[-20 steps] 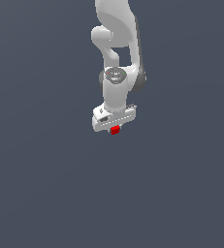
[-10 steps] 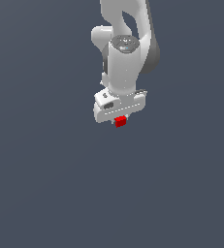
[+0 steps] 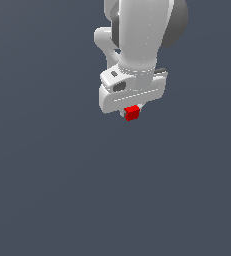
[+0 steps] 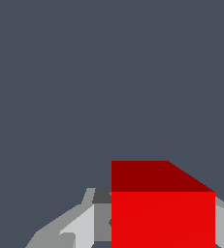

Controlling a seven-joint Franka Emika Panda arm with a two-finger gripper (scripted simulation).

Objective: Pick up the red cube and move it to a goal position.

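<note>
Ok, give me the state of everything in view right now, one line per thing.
red cube: held between the jaws, lifted off the surface.
gripper: jaws shut on the red cube, pointing down.
goal position: no marker visible in either view.

Only non-task item in view: the desk (image 3: 47,190). It's a plain, uniform dark grey-blue surface filling the background of the exterior view and the wrist view (image 4: 60,87). No markings, edges or seams visible on it.
</note>
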